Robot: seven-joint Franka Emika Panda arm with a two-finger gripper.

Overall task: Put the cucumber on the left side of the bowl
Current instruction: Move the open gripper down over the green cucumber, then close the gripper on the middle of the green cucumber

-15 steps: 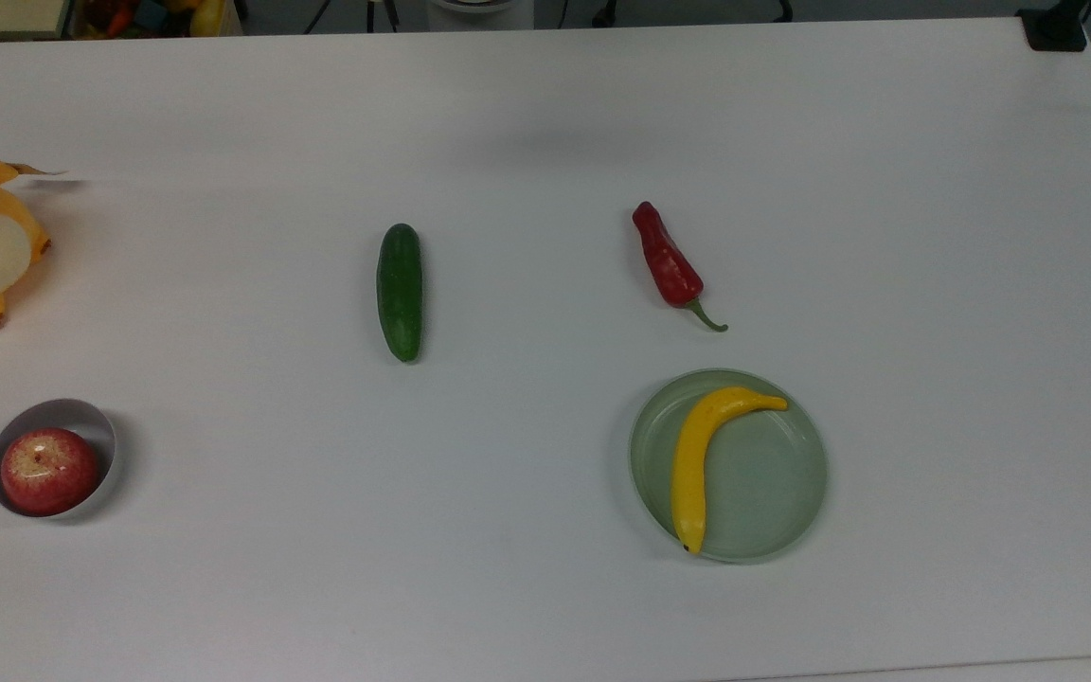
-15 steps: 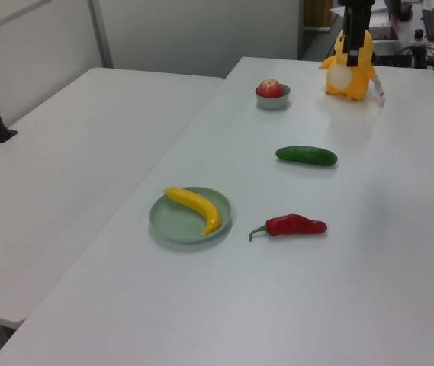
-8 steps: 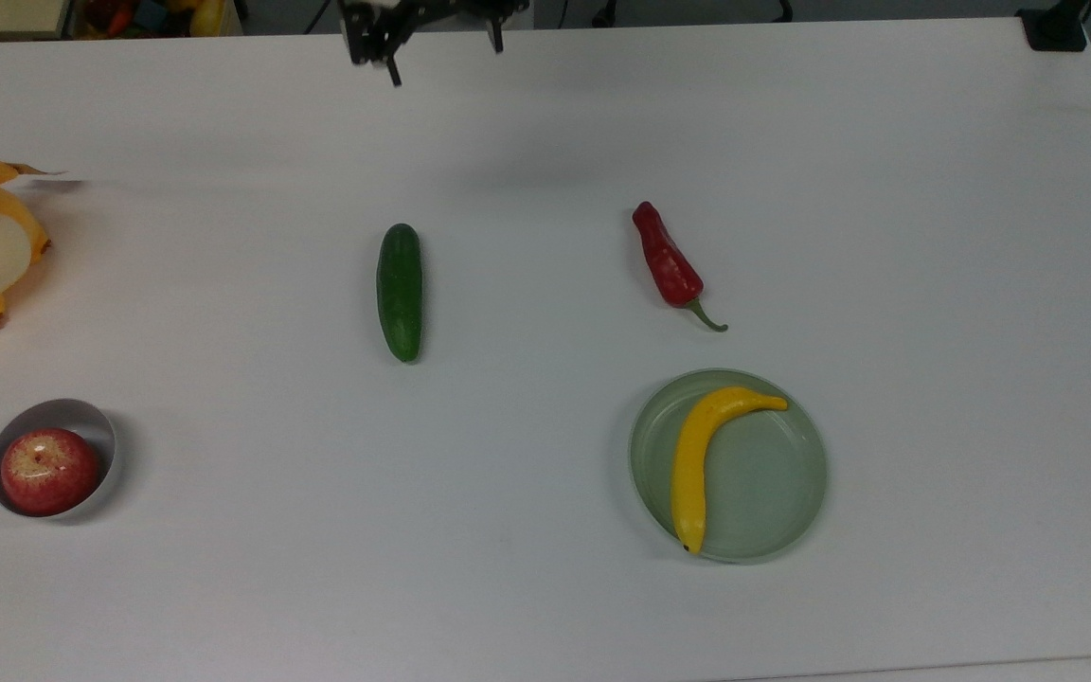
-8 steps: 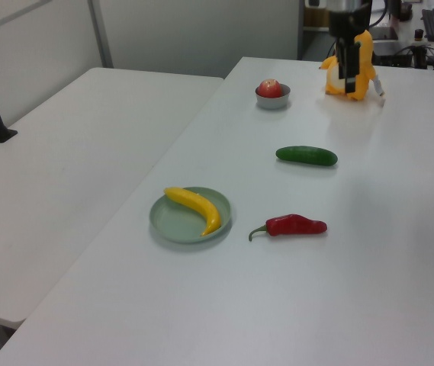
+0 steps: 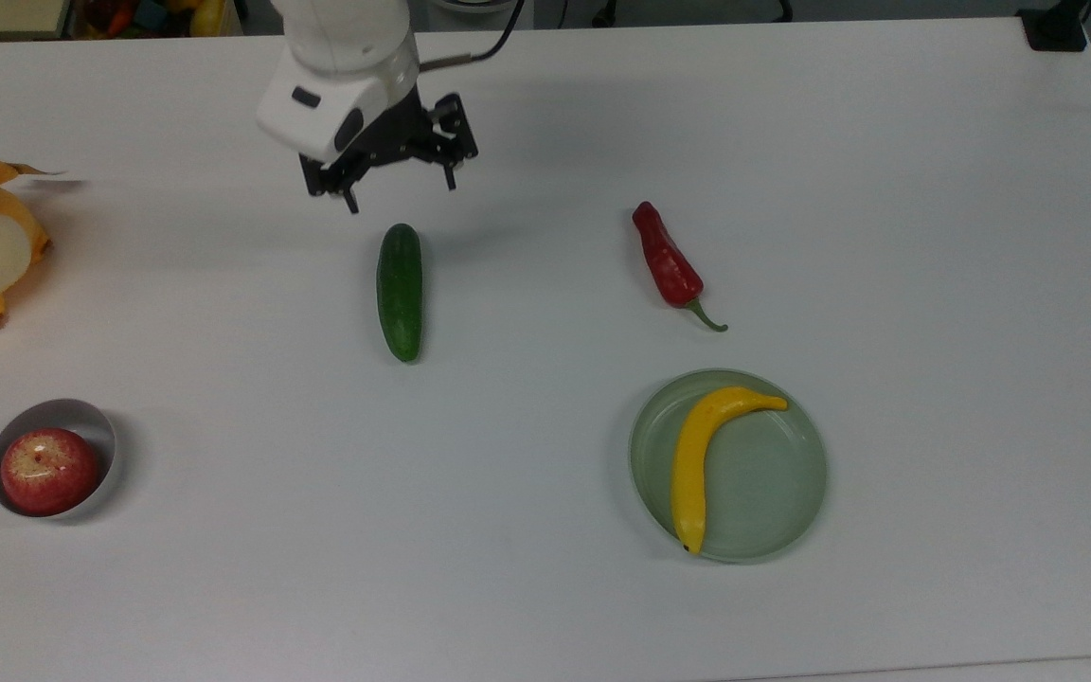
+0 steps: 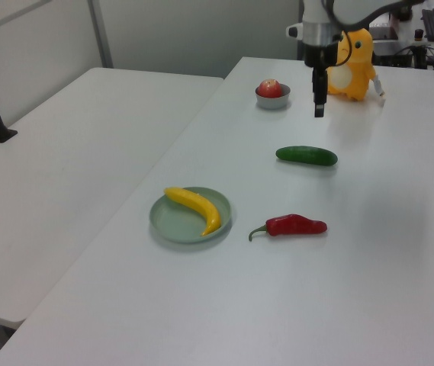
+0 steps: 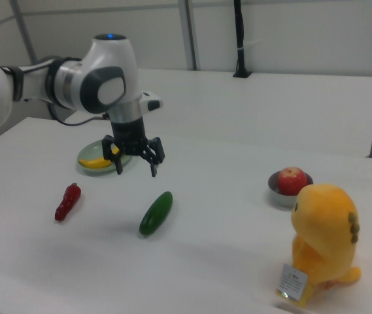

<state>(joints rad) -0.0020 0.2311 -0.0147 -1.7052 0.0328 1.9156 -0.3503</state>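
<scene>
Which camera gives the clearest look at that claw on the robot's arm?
The right view: the gripper is seen side-on, fingers spread open above the table. The top view shows it from above; the left view shows it edge-on.

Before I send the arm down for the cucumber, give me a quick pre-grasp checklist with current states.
1. Gripper open: ok, its two fingers are spread apart.
2. Gripper empty: ok.
3. Cucumber free to grasp: ok, lying flat on the table, nothing touching it.
4. Gripper centred over the cucumber: not ok, in the top view it sits off the cucumber's upper end.
5. Bowl located: ok, it holds an apple.
6. Drop spot beside the bowl: cannot tell, the bowl sits close to the top view's left edge.
</scene>
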